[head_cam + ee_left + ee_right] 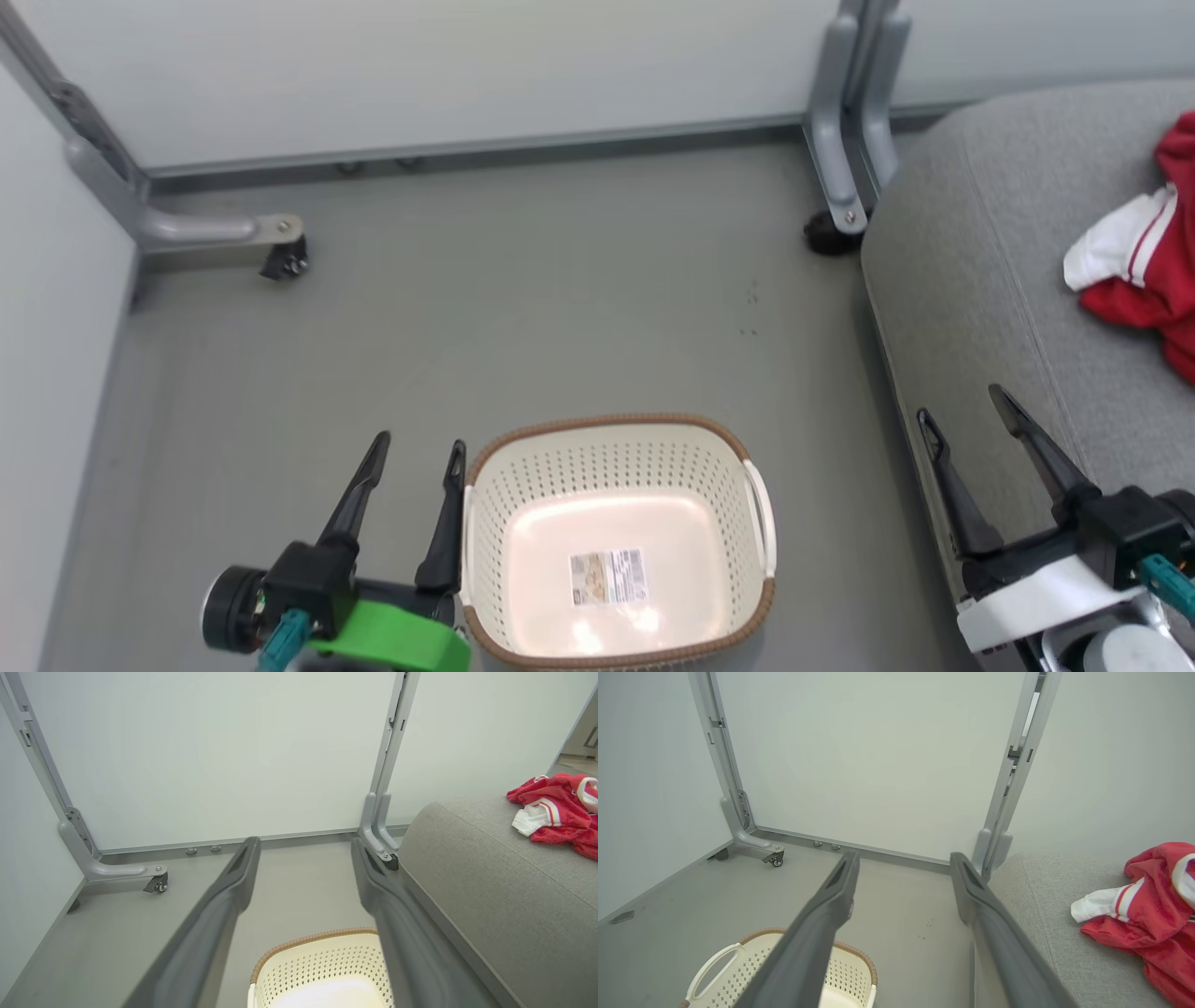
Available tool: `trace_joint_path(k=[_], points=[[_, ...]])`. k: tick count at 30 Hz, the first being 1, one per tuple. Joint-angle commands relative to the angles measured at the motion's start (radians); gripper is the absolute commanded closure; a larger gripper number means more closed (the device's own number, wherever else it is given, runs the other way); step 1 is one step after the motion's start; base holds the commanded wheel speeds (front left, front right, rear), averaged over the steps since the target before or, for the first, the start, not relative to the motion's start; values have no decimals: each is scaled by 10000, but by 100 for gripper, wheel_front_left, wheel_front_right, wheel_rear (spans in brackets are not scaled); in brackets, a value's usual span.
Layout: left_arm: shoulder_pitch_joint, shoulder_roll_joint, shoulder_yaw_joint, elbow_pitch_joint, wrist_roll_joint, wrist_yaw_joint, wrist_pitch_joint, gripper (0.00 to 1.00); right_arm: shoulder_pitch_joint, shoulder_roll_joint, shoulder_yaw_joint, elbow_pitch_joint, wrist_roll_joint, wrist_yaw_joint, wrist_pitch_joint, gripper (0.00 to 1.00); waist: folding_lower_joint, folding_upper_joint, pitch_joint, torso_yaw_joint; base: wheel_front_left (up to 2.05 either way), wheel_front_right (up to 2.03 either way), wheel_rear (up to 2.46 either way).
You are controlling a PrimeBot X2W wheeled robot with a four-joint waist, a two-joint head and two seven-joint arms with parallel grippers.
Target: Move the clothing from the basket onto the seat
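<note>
clothing [1144,280] heaped on seat [971,280] at 3 o'clock | basket [616,439] on floor [523,308] at 6 | left gripper [419,441] spread beside its 9 o'clock rim | right gripper [962,403] spread above seat's edge | open floor toward 12

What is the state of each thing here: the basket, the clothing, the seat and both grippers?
basket: upright on the floor, empty except for its label sticker.
seat: bears the clothing.
clothing: crumpled, lying on the seat.
left gripper: open, holding nothing, beside the basket.
right gripper: open, holding nothing, over the seat's edge.
</note>
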Motion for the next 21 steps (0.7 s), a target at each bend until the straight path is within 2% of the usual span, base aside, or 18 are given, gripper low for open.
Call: trace_joint_path(k=[1,7,12,21], points=[[445,-117,235,-166,204,-49,-2,0,348,122,-110,-176,-131,-19,-2,0,1,0,-1140,929,0,0,0],[1615,-451,1365,-845,803,-177,-2,0,1270,646,-496,-546,-373,-19,0,0,1,0,-1549,883,0,0,0],[2333,-630,1973,-1331,1201,-472,-3,0,1880,1003,-777,-643,-385,-19,0,0,1,0,-1829,795,0,0,0],[2779,-739,2174,-1344,1673,-853,-3,0,2305,1074,-572,-670,-540,-19,0,0,1,0,-2017,691,0,0,0]])
